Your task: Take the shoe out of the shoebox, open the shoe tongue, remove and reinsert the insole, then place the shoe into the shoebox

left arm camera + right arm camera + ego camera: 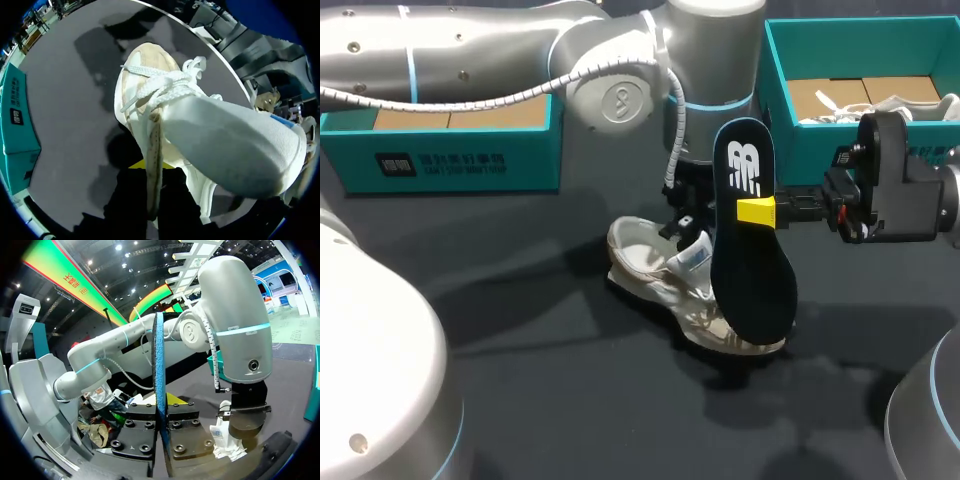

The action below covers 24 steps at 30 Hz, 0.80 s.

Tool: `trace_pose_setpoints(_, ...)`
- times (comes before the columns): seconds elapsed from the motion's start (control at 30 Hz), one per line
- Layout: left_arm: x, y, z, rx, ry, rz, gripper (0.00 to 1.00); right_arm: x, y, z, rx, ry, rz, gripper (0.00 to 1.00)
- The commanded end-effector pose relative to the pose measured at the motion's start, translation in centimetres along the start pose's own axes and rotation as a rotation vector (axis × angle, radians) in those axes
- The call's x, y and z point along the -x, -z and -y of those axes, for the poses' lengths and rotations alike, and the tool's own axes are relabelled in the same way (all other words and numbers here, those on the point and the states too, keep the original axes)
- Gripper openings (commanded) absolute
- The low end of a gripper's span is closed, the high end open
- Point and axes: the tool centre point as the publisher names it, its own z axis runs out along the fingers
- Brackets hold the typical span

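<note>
- White lace-up sneaker (655, 272) with a worn, yellowed sole sits on the dark table (520, 350), about mid-table. It is out of any box, its laces loose and its mouth gaping.
- The left gripper (688, 222) hangs straight down over the sneaker's mouth. In its own wrist view a thin edge of the sneaker's upper runs up between the two dark fingers, which are clamped on it from both sides. The broad white tongue is folded back just beside them.
- A dark flat insole (752, 280) with a white logo near its top stands almost upright just to the right-arm side of the sneaker's mouth. Its lower end hangs in the air, higher than the sneaker.
- The right gripper (757, 212) comes in level from the right of the sneaker and pinches that insole about a third of the way down. The right wrist view shows the insole edge-on with a blue face, squeezed between both finger pads.
- A teal cardboard shoebox (450, 160) stands open beyond the sneaker on the left arm's side.
- A second teal shoebox (790, 130) stands open beyond the sneaker on the right arm's side, with another white shoe (910, 103) lying inside.
</note>
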Motion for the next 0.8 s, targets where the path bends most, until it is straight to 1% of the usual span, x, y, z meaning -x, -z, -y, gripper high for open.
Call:
trace_pose_setpoints(0.03, -1.35, 0.79, -0.43, 0.132, -0.450, 0.117, 0.00, 0.04, -0.16, 0.07, 0.001, 0.000, 0.001, 0.00)
trace_pose_setpoints(0.23, -1.35, 0.79, -0.43, 0.132, -0.450, 0.117, 0.00, 0.04, -0.16, 0.07, 0.001, 0.000, 0.001, 0.00)
trace_pose_setpoints(0.4, -0.99, 0.65, -0.08, 0.123, -0.600, 0.159, 0.00, 0.04, -0.16, 0.07, 0.001, 0.000, 0.001, 0.00)
trace_pose_setpoints(0.5, -0.92, 0.53, -0.09, 0.101, -0.708, 0.182, 0.00, 0.04, -0.16, 0.07, 0.001, 0.000, 0.001, 0.00)
trace_pose_setpoints(0.67, -0.73, 0.12, -0.08, 0.070, -0.808, 0.176, 0.00, 0.04, -0.16, 0.07, 0.001, 0.000, 0.001, 0.00)
trace_pose_setpoints(0.8, -0.72, -0.01, -0.16, 0.052, -0.839, 0.178, 0.00, 0.04, -0.16, 0.07, 0.001, 0.000, 0.001, 0.00)
